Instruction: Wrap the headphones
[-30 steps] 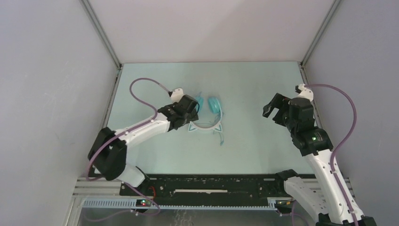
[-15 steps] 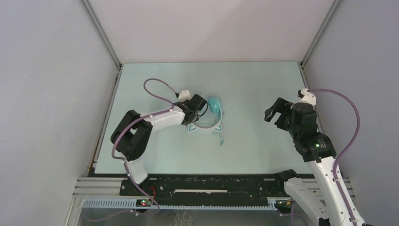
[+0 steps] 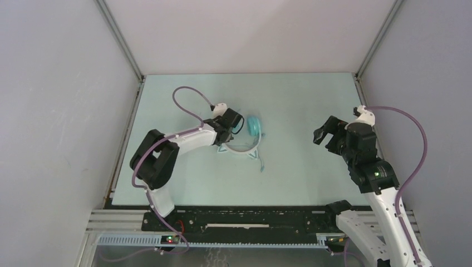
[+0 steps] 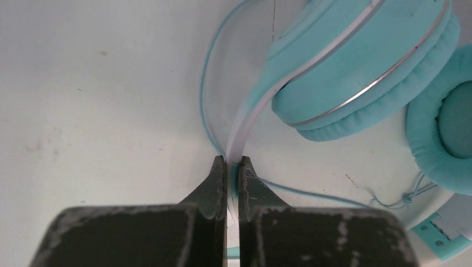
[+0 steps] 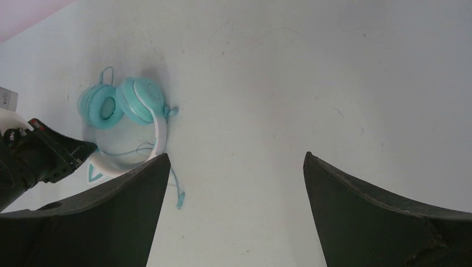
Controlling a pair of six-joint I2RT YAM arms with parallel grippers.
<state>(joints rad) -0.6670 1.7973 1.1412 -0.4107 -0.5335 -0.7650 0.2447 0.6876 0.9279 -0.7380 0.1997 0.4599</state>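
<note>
The headphones [image 3: 255, 124] lie flat on the pale table left of centre, their two teal ear cups together and the white headband [image 3: 240, 149] curving toward me. My left gripper [image 3: 236, 123] is down at the headband's left side. In the left wrist view the left gripper [image 4: 231, 161] is shut on the white headband [image 4: 245, 125], just below a teal ear cup [image 4: 356, 61]. The thin teal cable [image 4: 207, 83] loops on the table beside the fingers. My right gripper [image 3: 323, 133] hovers open far to the right. The right wrist view shows that gripper [image 5: 236, 158] empty and the headphones [image 5: 139, 97] far off.
The cable's plug end [image 3: 261, 166] trails on the table on the near side of the headband. Grey enclosure walls [image 3: 67, 111] stand on three sides. The left arm's purple hose [image 3: 186, 100] arches above the table behind its wrist.
The left gripper has closed from wide open onto the headband, after the left arm stretched forward to the headphones. The right arm drew back slightly and stays open.
</note>
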